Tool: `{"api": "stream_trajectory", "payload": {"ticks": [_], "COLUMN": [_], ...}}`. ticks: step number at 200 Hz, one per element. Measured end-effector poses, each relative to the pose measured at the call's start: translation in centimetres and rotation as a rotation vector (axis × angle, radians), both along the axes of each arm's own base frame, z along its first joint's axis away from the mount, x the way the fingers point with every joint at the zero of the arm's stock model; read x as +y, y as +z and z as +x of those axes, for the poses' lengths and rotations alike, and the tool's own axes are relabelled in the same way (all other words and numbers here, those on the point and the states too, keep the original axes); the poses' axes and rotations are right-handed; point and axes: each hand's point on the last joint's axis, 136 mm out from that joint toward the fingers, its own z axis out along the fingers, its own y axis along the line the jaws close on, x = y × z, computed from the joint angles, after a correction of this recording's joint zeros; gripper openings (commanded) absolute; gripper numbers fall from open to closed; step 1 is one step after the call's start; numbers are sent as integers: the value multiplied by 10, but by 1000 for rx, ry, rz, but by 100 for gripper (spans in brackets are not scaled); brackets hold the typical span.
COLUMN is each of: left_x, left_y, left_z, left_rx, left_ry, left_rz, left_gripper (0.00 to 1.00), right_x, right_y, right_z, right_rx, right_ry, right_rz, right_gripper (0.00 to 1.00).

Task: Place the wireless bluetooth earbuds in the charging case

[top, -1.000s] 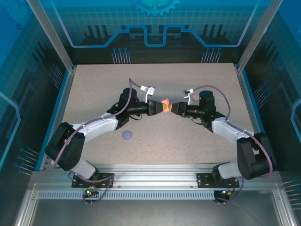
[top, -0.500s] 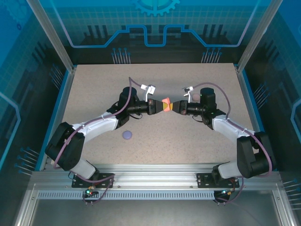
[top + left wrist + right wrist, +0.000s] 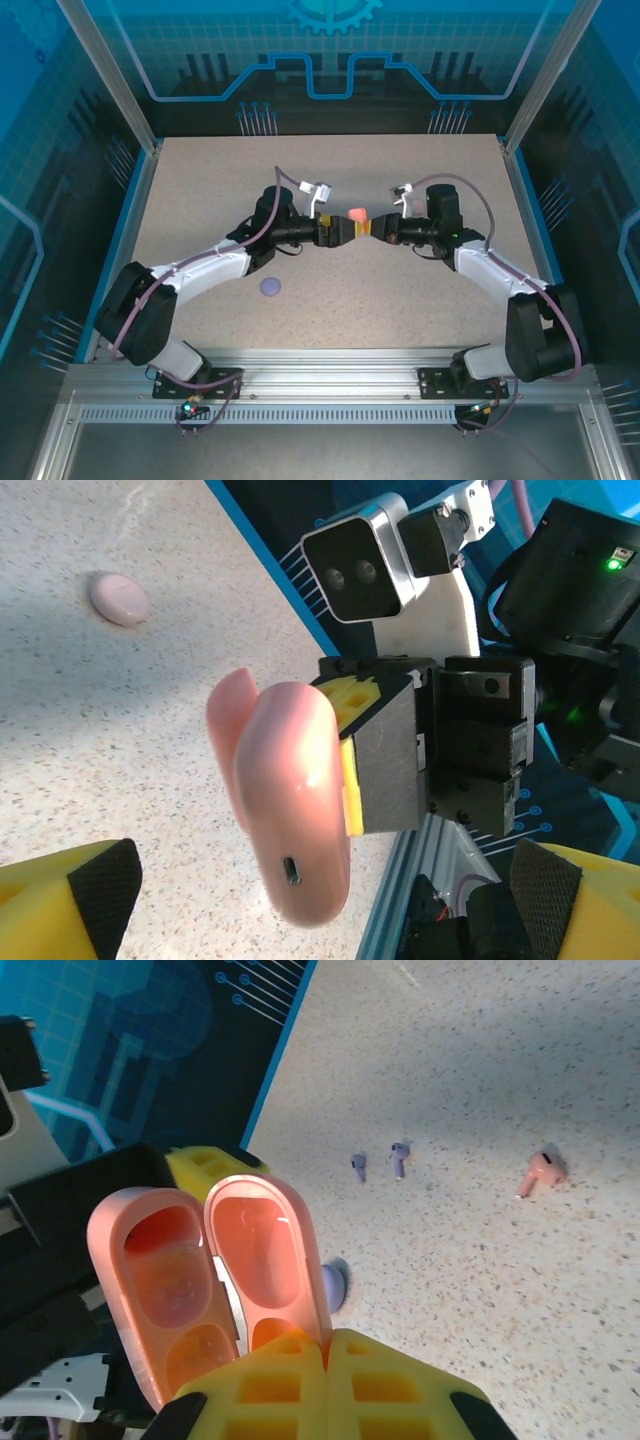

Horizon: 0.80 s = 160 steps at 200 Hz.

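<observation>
Released by the left gripper (image 3: 343,232), whose jaws now stand spread, the open coral charging case (image 3: 355,214) hangs above mid-table, pinched by the right gripper (image 3: 369,230) alone, ready for the earbuds (image 3: 398,1158).

Overall light: bright and even from overhead; the table (image 3: 200,190) was evenly lit in the top external view.
Shadows: soft and short, lying close under both arms.
Backdrop: the blue panels (image 3: 60,150) were bright.
Glare: a small white highlight sat on the coral case (image 3: 300,790) in the left wrist view, where the tabletop looked washed pale.
Focus: the left gripper (image 3: 325,905) had its fingertips (image 3: 75,900) blurred at the frame's corners. The right gripper (image 3: 328,1365) was soft near its own lens, while the earbuds (image 3: 540,1172) were fairly crisp.
</observation>
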Motion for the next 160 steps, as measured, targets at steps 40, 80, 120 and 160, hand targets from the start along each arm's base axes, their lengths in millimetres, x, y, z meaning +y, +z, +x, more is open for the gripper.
{"api": "stream_trajectory", "payload": {"ticks": [40,80,120,160], "left_x": [34,48,38,36], "left_y": [49,95,74,34], "left_z": [16,24,15,5], "left_rx": [-90,-162,-82,59], "left_ry": [40,-53,-221,-331], "left_rz": [33,103,185,236], "left_gripper": [99,99,96,85], "right_x": [-6,-8,2,17], "right_y": [11,30,41,40], "right_z": [4,6,3,-4], "right_rx": [-64,-171,-244,-270], "right_ry": [16,78,187,299], "right_rz": [-110,-199,-263,-306], "right_gripper": [0,0,0,0]}}
